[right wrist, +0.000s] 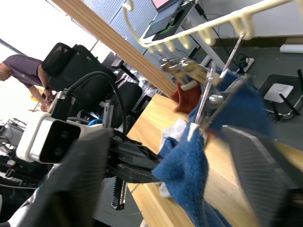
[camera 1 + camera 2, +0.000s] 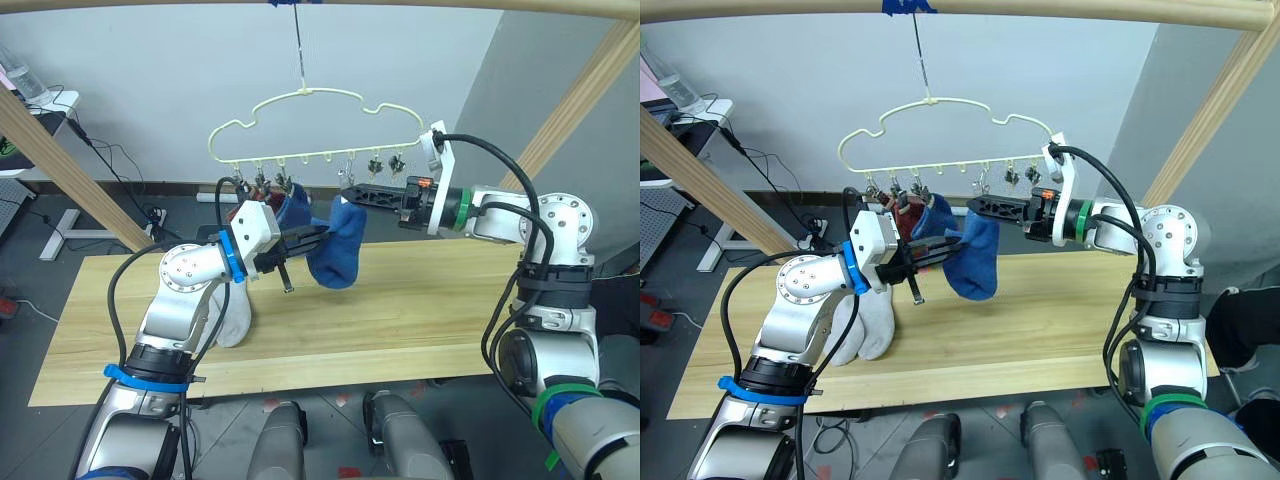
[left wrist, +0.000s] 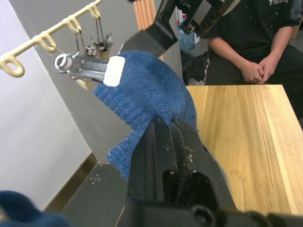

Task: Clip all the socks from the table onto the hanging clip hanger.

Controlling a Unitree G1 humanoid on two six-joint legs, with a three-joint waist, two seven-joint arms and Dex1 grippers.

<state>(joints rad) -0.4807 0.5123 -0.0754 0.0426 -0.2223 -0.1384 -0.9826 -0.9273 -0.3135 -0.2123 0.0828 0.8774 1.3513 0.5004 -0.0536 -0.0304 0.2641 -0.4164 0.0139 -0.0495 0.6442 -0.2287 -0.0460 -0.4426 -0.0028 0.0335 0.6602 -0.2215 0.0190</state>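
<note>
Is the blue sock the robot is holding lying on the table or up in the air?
Up in the air. The blue sock hangs above the table, pinched by the left gripper.

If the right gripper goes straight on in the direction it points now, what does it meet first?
Most likely the blue sock at the clip under the clip hanger. The right gripper points at the sock's top edge and seems already against it, though depth is unclear.

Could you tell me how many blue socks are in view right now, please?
2. One blue sock hangs clipped on the clip hanger beside a rust red sock. The other blue sock is held by the left end effector below the clips.
</note>
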